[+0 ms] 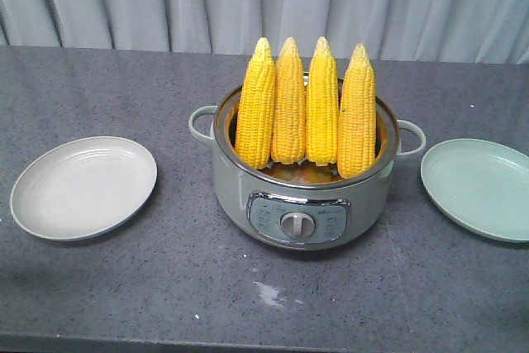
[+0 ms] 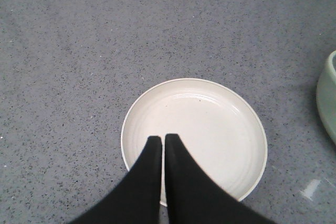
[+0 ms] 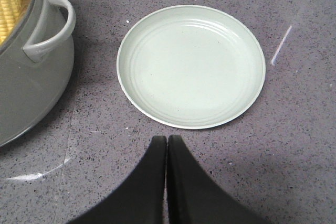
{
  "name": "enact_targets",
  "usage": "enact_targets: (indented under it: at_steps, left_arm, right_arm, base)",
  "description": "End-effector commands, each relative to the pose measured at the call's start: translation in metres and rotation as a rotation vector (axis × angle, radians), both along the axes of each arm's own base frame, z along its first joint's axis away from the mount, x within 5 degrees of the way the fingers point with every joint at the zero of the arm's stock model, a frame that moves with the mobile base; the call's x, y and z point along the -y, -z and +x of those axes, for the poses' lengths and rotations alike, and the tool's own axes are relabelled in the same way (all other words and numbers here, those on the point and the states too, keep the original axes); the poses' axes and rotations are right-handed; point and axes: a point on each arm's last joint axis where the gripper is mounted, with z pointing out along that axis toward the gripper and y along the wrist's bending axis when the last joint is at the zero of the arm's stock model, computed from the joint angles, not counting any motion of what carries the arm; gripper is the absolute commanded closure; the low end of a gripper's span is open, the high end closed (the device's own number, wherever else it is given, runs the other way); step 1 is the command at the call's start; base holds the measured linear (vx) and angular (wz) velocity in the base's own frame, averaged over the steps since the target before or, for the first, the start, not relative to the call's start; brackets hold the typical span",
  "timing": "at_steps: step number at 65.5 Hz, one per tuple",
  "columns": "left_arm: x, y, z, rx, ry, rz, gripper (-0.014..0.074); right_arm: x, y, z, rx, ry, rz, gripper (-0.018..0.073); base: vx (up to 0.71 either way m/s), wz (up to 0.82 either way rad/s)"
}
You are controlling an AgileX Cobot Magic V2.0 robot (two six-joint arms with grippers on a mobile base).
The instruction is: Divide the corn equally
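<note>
Standing upright in pot (image 1: 235, 192): four corn cobs (image 1: 289, 105), tips pointing up.

At least four corn cobs (image 1: 289, 105), one pot (image 1: 240, 192), two plates (image 1: 83, 188).

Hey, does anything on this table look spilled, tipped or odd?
Nothing tipped or spilled: the four yellow corn cobs stand upright in the grey-green cooking pot, and the white plate and pale green plate lie flat. Only a small whitish smear marks the grey tabletop before the pot.
</note>
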Motion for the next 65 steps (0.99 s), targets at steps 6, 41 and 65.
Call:
enact_targets:
  at_steps: [6, 41, 65]
  left_arm:
    - [0.001, -0.016, 0.0, 0.093, -0.003, -0.024, 0.0556]
    - [0.001, -0.015, -0.001, 0.078, -0.003, -0.024, -0.0012]
    - [0.001, -0.015, -0.001, 0.078, -0.003, -0.024, 0.0006]
  right_arm:
    - [0.001, -0.013, 0.002, 0.069, -0.021, -0.034, 0.0475]
    - [-0.004, -0.013, 0.004, 0.081, -0.036, 0.034, -0.0007]
    - [-0.024, -0.035, 0.073, 0.055, -0.253, 0.121, -0.0007]
  base:
    - [0.0, 0.0]
    - [0.0, 0.0]
    - [0.0, 0.0]
